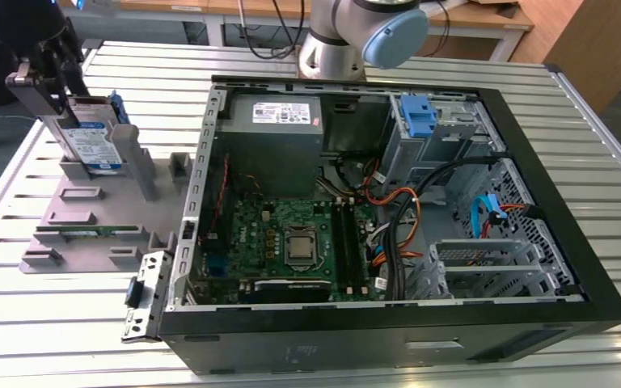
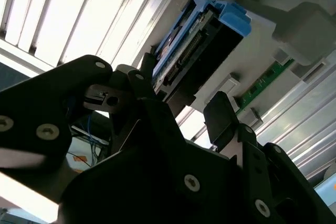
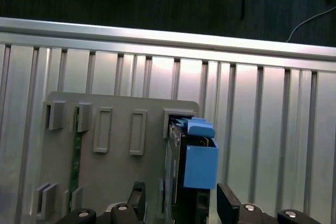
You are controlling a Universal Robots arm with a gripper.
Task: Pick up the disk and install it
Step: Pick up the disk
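Disk [image 1: 93, 147], a flat metal hard drive with a white-and-blue label in a blue plastic bracket, stands on edge in the grey plastic fixture plate [image 1: 84, 220] at the exterior view's left. The black gripper [image 3: 178, 201] straddles its top with its fingers [image 3: 226, 203] spread apart. The open black computer case [image 1: 397, 327] sits just beside the plate.

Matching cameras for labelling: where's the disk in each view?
Exterior view: the disk stands on edge in the grey holder, at the exterior view's left, outside the computer case.
Second wrist view: the disk sits in the holder's slot, between the fingers of the gripper.
First wrist view: the disk is seen edge-on, between the fingers.
Shared landmark: the grey holder.
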